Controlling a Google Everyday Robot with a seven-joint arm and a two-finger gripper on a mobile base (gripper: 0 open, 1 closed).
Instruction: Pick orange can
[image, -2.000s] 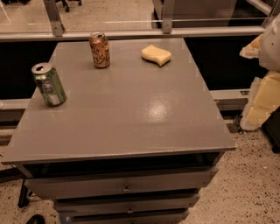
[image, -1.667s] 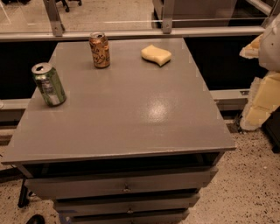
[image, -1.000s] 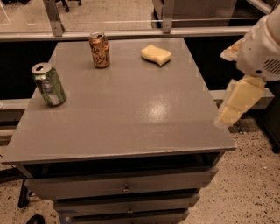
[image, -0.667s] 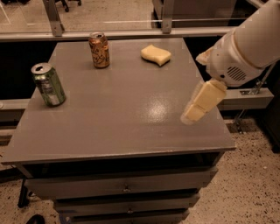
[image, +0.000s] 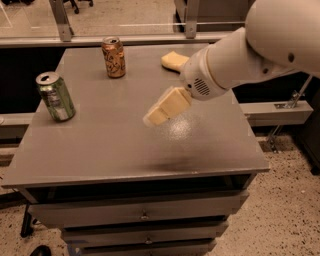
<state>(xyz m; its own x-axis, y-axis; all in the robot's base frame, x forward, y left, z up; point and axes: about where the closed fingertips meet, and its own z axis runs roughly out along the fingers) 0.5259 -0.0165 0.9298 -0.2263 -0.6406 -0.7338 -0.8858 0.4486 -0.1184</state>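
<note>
The orange can (image: 114, 57) stands upright near the far edge of the grey table (image: 100, 145), left of centre, with pale swirls and a silver top. My gripper (image: 156, 115) hangs above the middle of the table at the end of the white arm, which reaches in from the right. It is to the right of the can and nearer to the camera, well apart from it and holding nothing that I can see.
A green can (image: 55, 96) stands upright near the table's left edge. A yellow sponge (image: 173, 60) lies at the far edge, partly behind the arm. Drawers sit under the tabletop. A rail and glass panel run behind the table.
The arm has swung in from the right side, and the gripper has moved left from beyond the table's right edge to above its middle. The cans and sponge have not moved.
</note>
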